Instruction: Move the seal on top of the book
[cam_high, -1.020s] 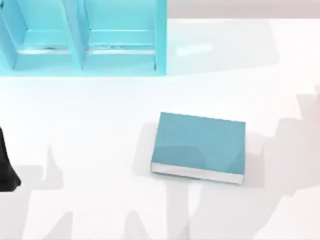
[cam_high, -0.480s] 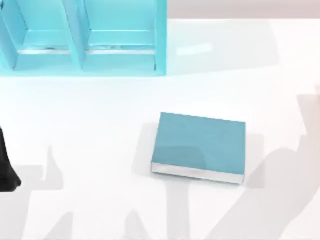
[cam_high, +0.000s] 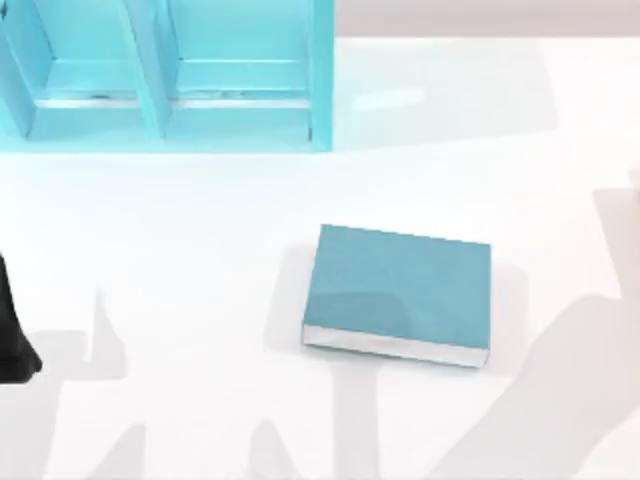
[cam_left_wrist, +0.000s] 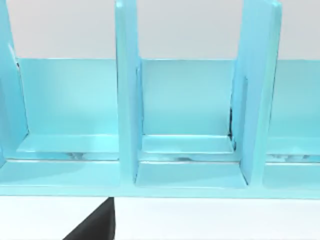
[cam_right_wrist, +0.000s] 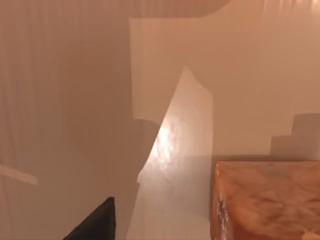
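The book (cam_high: 400, 290) lies flat near the middle of the table, teal cover up, white page edges facing the front. The seal (cam_right_wrist: 267, 200) appears as an orange-amber block very close in the right wrist view, above the white table surface. A black piece of my right gripper (cam_right_wrist: 95, 222) stands beside it in that view. Whether the gripper is touching the seal cannot be told. My left arm (cam_high: 12, 330) is parked at the table's left edge, and its wrist view faces the shelf.
A large light-blue compartment shelf (cam_high: 160, 75) stands at the back left, with upright dividers (cam_left_wrist: 127, 95). Broad arm shadows fall over the table's front and right.
The shadow on the book's front right has slid off it towards the table's front right. The book and the left arm have not moved.
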